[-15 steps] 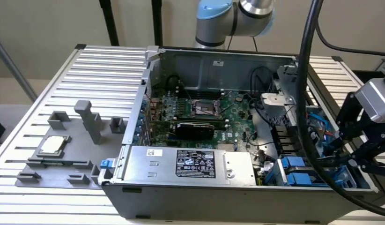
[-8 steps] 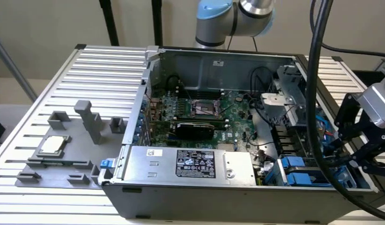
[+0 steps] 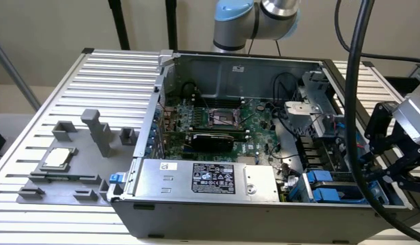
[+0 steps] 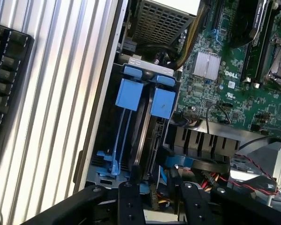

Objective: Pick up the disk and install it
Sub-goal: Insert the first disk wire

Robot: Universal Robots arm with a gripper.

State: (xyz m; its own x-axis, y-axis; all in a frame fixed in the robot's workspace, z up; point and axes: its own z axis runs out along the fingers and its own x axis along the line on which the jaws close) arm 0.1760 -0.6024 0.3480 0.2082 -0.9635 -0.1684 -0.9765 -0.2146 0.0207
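On the ribbed metal table [image 3: 108,66] your computer case [image 3: 196,219] lies open. The disk [image 4: 162,103] sits edge-up in its bay (blue frame showing), seemingly installed, and your gripper [image 4: 154,199] hovers just beside it, jaws apart, holding nothing.

Plain beige wall [image 3: 53,25] across the back, flat and bare, evenly lit, with no hard shadows on it. Two thin black upright poles [image 3: 119,23] stand against it, side by side. Down front, a silver ribbed aluminium table [image 3: 114,66], its long slats running side to side, parallel to the wall and catching a soft sheen. At the exterior view's left, a grey metal rod [image 3: 12,71] slants past the table's corner.
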